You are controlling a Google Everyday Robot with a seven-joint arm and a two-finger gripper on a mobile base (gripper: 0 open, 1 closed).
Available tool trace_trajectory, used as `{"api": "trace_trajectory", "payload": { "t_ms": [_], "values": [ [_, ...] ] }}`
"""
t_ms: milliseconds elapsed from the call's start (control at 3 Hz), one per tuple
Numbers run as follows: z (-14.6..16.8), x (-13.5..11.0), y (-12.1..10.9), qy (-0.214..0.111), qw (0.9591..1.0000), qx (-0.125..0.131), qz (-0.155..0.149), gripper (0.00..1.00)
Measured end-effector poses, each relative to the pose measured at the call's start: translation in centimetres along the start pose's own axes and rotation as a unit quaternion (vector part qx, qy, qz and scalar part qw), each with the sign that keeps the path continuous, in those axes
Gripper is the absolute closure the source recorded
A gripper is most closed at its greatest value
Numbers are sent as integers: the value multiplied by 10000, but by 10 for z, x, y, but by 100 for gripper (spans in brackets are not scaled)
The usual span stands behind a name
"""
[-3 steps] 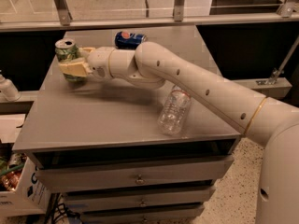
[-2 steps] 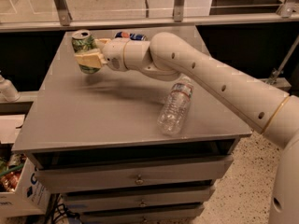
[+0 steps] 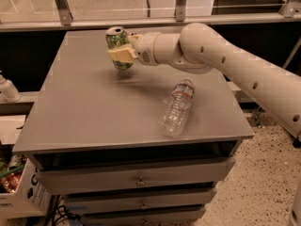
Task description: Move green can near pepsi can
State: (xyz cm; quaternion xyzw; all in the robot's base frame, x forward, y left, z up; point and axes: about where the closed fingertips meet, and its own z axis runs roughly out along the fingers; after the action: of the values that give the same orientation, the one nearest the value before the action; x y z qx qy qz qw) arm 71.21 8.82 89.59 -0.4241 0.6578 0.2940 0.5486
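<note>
The green can (image 3: 117,42) is light green with a silver top. My gripper (image 3: 120,55) is shut on it and holds it tilted a little above the grey table (image 3: 84,107), at the back middle. The white arm reaches in from the right across the table's far side. The pepsi can is hidden behind the arm.
A clear plastic bottle (image 3: 178,107) lies on its side at the table's front right. Drawers (image 3: 136,178) sit under the tabletop. A metal railing (image 3: 141,20) runs behind the table. A white bottle (image 3: 7,88) stands at the far left, off the table.
My gripper has carried the green can from the table's back left toward the back middle, to the right. The arm now covers the pepsi can. The plastic bottle has not moved.
</note>
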Motion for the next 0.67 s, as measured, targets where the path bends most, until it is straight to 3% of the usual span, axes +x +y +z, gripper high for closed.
{"api": "trace_trajectory", "payload": {
  "t_ms": [333, 667],
  "values": [
    [-36, 23, -29, 69, 9990, 362, 255, 100],
    [-36, 23, -29, 69, 9990, 361, 255, 100]
  ]
}}
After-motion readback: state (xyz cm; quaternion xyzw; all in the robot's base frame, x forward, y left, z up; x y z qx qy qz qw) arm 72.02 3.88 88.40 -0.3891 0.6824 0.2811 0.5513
